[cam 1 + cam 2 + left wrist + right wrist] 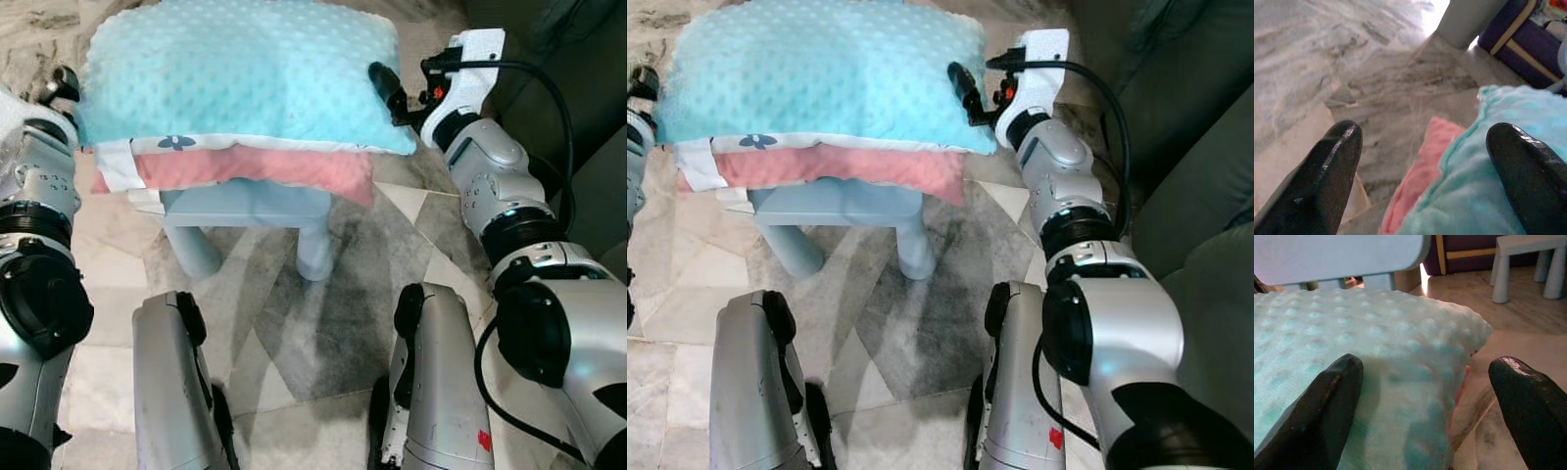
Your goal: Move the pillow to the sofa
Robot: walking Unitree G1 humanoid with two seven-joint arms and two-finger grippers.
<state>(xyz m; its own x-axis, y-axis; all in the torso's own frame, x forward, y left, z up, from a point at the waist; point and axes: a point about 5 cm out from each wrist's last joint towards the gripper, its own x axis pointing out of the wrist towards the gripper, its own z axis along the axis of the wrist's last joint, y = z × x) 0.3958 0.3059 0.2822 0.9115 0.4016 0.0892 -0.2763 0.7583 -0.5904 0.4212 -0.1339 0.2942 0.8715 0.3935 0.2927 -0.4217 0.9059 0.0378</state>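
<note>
A turquoise dotted pillow [235, 73] lies on a pink cushion [255, 166], both on a small pale blue stool [245, 208]. My right gripper [392, 98] is at the pillow's right edge. In the right wrist view it [1426, 366] is open, with the pillow's corner [1400, 382] bulging between the two fingers. My left gripper [61, 88] is at the pillow's left edge. In the left wrist view it [1425, 134] is open, the pillow's corner [1488, 196] lying against one finger [1528, 181]. The dark grey sofa [1200, 147] stands to my right.
The stool stands on a patterned marble floor. My two silver legs [176, 392] are just in front of it. A white low table [1528, 254] and a purple box [1518, 44] stand beyond the stool.
</note>
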